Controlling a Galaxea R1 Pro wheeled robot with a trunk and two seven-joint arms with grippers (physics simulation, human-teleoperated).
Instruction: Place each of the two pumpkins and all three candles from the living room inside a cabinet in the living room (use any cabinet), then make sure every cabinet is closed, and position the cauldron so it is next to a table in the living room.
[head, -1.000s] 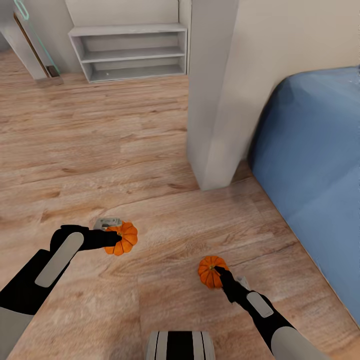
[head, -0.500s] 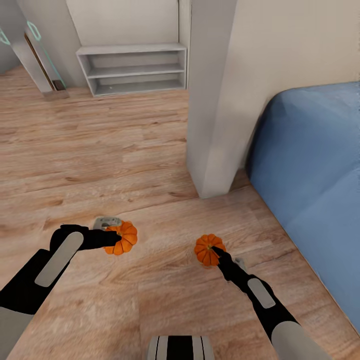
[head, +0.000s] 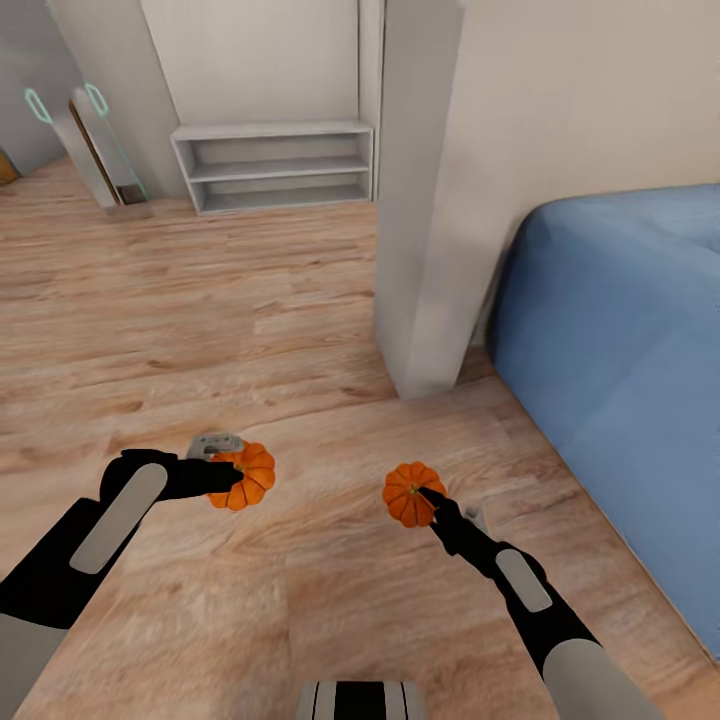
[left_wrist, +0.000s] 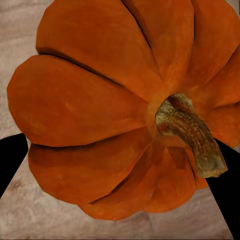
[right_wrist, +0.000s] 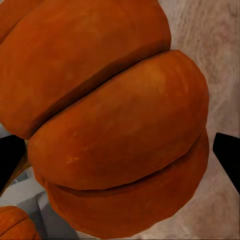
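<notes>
Both pumpkins are held above the wood floor. My left gripper (head: 232, 474) is shut on one orange ribbed pumpkin (head: 246, 476). In the left wrist view this pumpkin (left_wrist: 110, 110) shows its brown stem between the black fingers (left_wrist: 10, 160). My right gripper (head: 428, 505) is shut on the other pumpkin (head: 408, 492). The right wrist view has that pumpkin (right_wrist: 120, 125) close up between the fingertips (right_wrist: 227, 155), and a bit of the left one (right_wrist: 14, 225) beyond it. The candles, cabinet, cauldron and table are out of view.
A pale wall pillar (head: 430, 200) stands just ahead, right of centre. A large blue upholstered piece (head: 620, 350) lies along the right side. A low grey open shelf unit (head: 280, 165) stands against the far wall, with a leaning framed panel (head: 100, 150) to its left. Wood floor (head: 200, 300) stretches ahead on the left.
The whole view has shifted, so the camera has moved. My right gripper has carried its pumpkin forward and a little left. The left arm holds its place in the picture.
</notes>
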